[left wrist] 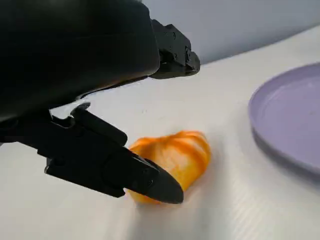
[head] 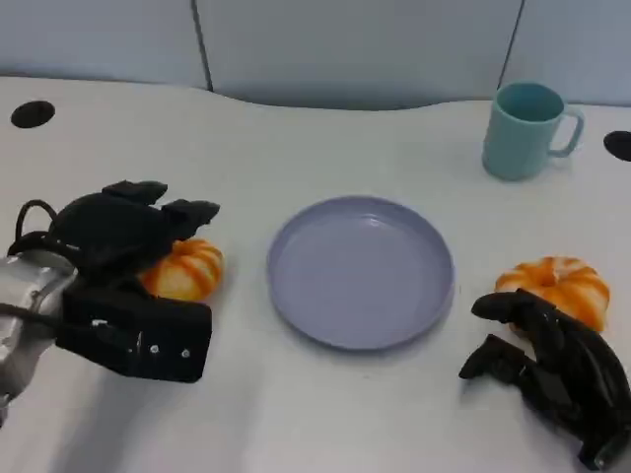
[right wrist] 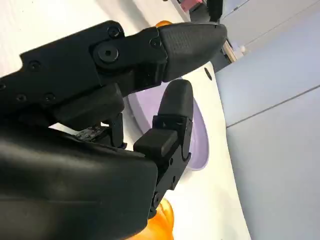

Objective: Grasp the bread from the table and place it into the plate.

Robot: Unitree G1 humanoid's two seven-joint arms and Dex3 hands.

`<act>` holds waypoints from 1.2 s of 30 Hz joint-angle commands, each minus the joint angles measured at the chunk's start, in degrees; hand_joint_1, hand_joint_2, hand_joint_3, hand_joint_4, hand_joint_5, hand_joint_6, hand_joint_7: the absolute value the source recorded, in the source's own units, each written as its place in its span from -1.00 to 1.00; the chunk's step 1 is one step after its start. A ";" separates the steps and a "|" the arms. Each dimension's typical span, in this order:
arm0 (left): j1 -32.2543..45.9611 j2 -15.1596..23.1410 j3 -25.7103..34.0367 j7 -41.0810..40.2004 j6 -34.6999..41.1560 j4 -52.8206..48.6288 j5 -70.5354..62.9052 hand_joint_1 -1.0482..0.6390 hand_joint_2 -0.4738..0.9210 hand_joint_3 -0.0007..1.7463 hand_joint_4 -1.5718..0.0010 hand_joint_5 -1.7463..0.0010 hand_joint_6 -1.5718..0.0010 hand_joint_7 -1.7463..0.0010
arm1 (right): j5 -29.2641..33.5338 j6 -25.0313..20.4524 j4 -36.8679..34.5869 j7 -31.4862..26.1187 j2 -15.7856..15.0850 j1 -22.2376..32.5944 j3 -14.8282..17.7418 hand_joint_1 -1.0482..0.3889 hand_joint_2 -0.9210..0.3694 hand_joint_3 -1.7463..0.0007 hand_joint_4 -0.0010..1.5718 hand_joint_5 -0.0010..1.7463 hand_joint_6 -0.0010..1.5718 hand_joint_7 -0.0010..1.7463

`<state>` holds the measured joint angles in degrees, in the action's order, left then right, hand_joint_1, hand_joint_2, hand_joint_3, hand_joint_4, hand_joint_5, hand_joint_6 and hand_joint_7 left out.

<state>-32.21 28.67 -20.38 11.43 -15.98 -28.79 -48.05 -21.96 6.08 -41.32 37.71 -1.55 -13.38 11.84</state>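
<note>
Left hand (head: 123,241) first: my black fingers are spread around the orange bread roll (head: 185,268) on the white table (head: 325,414), on the left side. From my left wrist camera, one finger (left wrist: 107,165) is in front of the roll (left wrist: 172,160) and another reaches over the top with a gap under it. The roll sits on the table, and I am not touching it yet.

Next comes the round purple plate (head: 361,271) in the middle, with nothing in it. It is near the roll but apart from it.

Behind and to the right stands a teal mug (head: 525,129), upright, well apart from the plate.

On the right lies a second orange roll (head: 557,286). My right hand (head: 552,370) rests just beside it, fingers curled a little, holding nothing.
</note>
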 commanded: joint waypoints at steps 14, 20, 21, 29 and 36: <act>-18.88 -10.14 -11.73 -6.13 6.02 -34.67 -1.77 -0.44 0.79 -1.00 0.98 0.98 0.82 0.99 | -0.01 -2.57 0.95 -0.36 -0.52 2.38 0.25 -0.15 -1.00 0.73 -0.19 0.62 -0.17 0.12; -21.73 -13.25 -14.04 -9.40 6.01 -41.79 -1.37 -0.47 0.78 -1.00 1.00 0.99 0.82 0.99 | -0.06 -3.52 1.18 -0.56 -0.75 2.25 0.40 -0.18 -1.00 0.76 -0.16 0.61 -0.15 0.12; -22.08 -13.93 -14.17 -9.12 6.15 -42.81 -1.07 -0.47 0.78 -1.00 1.00 1.00 0.82 0.99 | -0.15 -3.26 1.11 -0.32 -0.75 2.31 0.50 -0.18 -1.00 0.76 -0.16 0.60 -0.15 0.12; -23.26 -17.00 -14.52 -5.75 8.22 -47.24 0.83 -0.40 0.81 -0.99 1.00 1.00 0.80 0.99 | -0.28 -4.57 2.51 -0.46 -0.94 3.00 0.67 -0.19 -1.00 0.77 -0.15 0.59 -0.14 0.11; -23.26 -18.15 -15.18 -4.39 10.39 -48.36 0.83 -0.46 0.82 -0.99 1.00 1.00 0.82 1.00 | -0.15 -4.46 4.46 -0.35 -1.00 4.49 0.51 -0.15 -1.00 0.74 -0.17 0.60 -0.15 0.12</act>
<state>-55.01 10.56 -35.13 5.85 -6.59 -76.36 -47.61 -22.39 2.49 -36.79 37.89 -1.64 -10.87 12.25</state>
